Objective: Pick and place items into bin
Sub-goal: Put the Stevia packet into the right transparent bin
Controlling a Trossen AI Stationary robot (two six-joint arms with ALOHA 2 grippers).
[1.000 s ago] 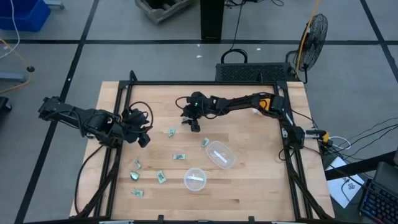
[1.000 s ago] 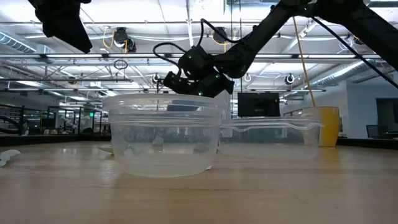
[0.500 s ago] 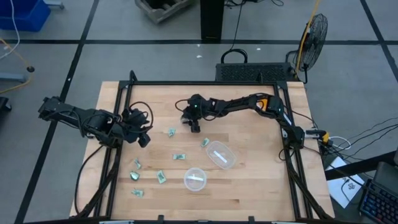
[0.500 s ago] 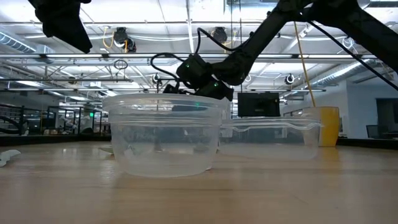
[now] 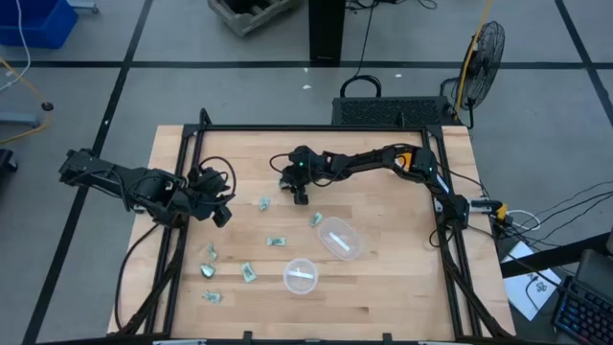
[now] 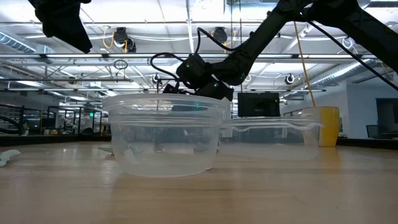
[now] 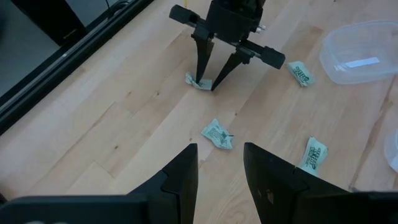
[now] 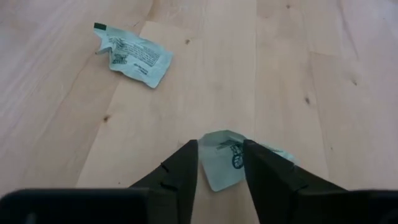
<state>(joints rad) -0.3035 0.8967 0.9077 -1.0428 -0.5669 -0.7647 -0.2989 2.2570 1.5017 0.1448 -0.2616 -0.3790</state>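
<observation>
Your right gripper (image 7: 206, 85) is down at the table near the middle of the board, its two fingers spread a little and straddling one green-and-white wrapped piece (image 8: 227, 163). In the right wrist view that piece sits right between the fingertips, lying flat on the wood, with the fingers close on either side; you cannot tell from these pictures whether they touch it. A second wrapped piece (image 8: 132, 56) lies nearby, clear of the gripper.

Look from above and you see the other wrapped pieces (image 5: 245, 272) scattered over the left-centre of the wooden table (image 5: 383, 278), between the two arms and toward the front. A clear round bowl and a clear oblong tub stand to the front right of them, one just in front of the other, both apart from the right gripper.

Your left gripper (image 5: 220, 213) hangs above the table's left side, well away from the pieces, with its fingers parted and nothing between them.
</observation>
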